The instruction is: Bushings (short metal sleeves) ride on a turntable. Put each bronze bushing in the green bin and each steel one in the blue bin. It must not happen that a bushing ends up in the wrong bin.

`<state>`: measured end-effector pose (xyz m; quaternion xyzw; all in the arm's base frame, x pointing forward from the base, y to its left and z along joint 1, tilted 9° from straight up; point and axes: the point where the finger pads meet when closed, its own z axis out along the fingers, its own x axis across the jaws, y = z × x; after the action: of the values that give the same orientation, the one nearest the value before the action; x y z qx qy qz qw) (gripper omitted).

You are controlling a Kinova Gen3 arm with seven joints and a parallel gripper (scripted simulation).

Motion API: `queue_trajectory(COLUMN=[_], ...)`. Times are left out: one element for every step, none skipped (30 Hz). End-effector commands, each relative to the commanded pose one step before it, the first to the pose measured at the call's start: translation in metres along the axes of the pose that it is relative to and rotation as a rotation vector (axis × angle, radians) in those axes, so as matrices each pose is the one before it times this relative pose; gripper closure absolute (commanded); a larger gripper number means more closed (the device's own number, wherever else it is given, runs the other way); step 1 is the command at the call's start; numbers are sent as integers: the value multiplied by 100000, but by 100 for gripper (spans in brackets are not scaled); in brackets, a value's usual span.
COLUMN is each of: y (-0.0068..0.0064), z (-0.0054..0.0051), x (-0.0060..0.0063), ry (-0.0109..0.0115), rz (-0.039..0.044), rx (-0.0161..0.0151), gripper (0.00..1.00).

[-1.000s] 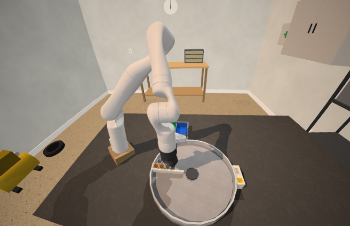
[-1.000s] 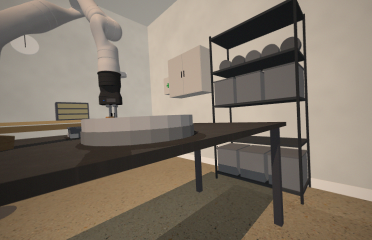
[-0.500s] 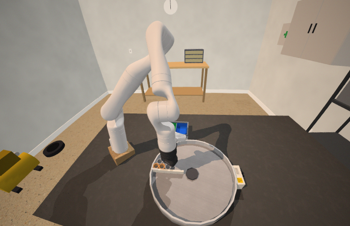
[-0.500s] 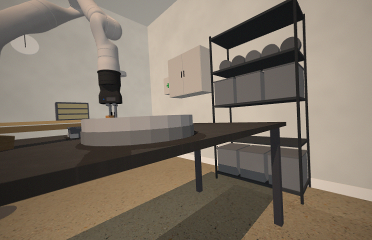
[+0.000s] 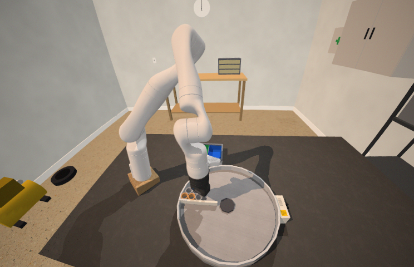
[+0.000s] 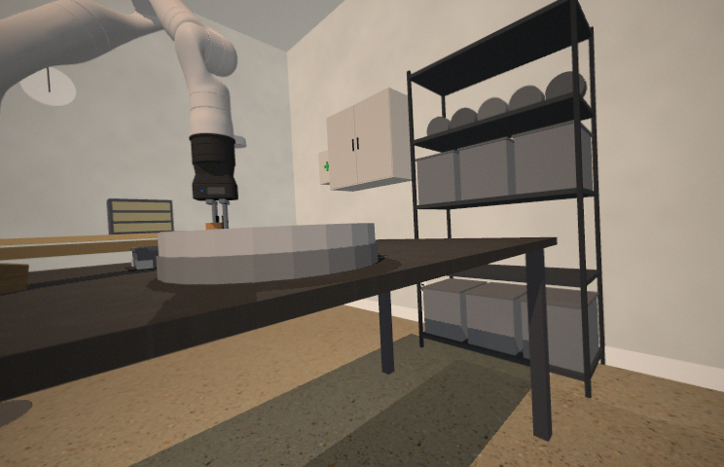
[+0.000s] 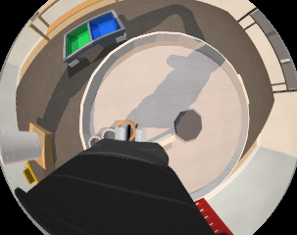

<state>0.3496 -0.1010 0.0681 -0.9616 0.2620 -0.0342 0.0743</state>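
My gripper is shut on the wall of a bronze bushing, one finger inside the ring. It holds it low over the turntable, at rim height in the exterior view. Two bronze bushings and two steel bushings stand by the guide bar. The held bushing is hidden in the top view. The green bin and blue bin lie beyond the turntable; nothing shows in them.
The turntable's raised wall stands between the gripper and the bins. A dark octagonal hub sits at its centre. The arm's wooden base block is at the left. A white labelled box is outside the right wall.
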Motion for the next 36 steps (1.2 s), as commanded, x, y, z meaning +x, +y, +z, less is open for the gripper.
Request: queue_trajectory(y=[-4,0,1,0,0,0,0,0,0,0,0,0,0,0,0,0,0,0,0,0,0,5,0,0,0,0,0,0,0,0,0,0,0,0,0,0], z=[-57,0,-55,-61,-61,-61,-61,0,0,0,-61,-61,-61,-61,-61,0,0,0,0,0,0,-45,-62,-62,-62,-62,0,0,0,-62,-62,-62,0,0,-62,-62], x=[55,0,-5,1,1,1,1,0,0,0,1,1,1,1,1,0,0,0,0,0,0,-15,2,2,2,2,0,0,0,2,2,2,0,0,2,2], ry=[179,0,-19,2,2,2,2,0,0,0,2,2,2,2,2,0,0,0,0,0,0,-52,6,6,6,6,0,0,0,6,6,6,0,0,6,6], rz=[-1,0,6,-1,-1,-1,-1,0,0,0,-1,-1,-1,-1,-1,0,0,0,0,0,0,23,-3,-3,-3,-3,0,0,0,-3,-3,-3,0,0,-3,-3], rx=[51,0,-1,0,0,0,0,0,0,0,0,0,0,0,0,0,0,0,0,0,0,-4,0,0,0,0,0,0,0,0,0,0,0,0,0,0], gripper=[100,100,100,100,100,100,100,100,100,100,100,100,100,100,100,100,100,100,100,100,100,100,100,100,100,100,100,100,100,100,100,100,100,100,100,100])
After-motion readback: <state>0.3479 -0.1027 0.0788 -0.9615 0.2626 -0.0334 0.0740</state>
